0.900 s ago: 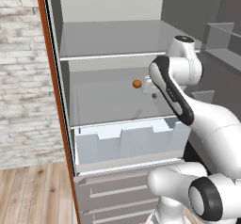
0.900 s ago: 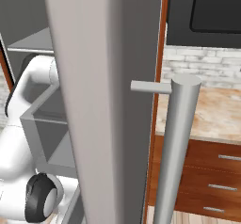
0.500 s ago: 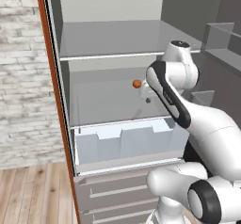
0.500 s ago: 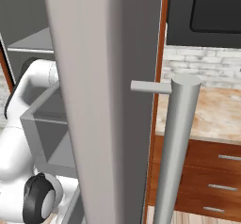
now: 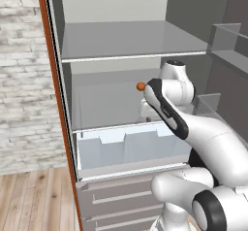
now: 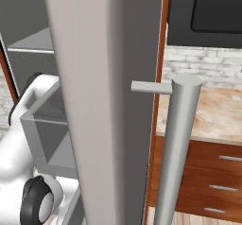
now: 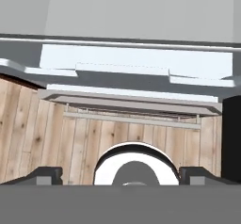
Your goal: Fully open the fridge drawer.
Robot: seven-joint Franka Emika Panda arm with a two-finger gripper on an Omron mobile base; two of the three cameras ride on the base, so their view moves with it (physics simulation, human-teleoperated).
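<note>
Left base view: fridge drawer (image 5: 127, 150) sits low in the open fridge, above the grey drawers (image 5: 116, 201); arm (image 5: 167, 111) reaches in above it; hand view: gripper (image 7: 120, 175) fingertips spread apart, holding nothing, drawer (image 7: 136, 65) beyond them.

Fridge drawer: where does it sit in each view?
Left base view: fridge drawer at lower centre.
Right base view: cannot tell; the fridge door blocks the interior.
Hand view: pale band across the upper part.
Shared landmark: the grey drawer's bar handle, adjoining it.
</note>
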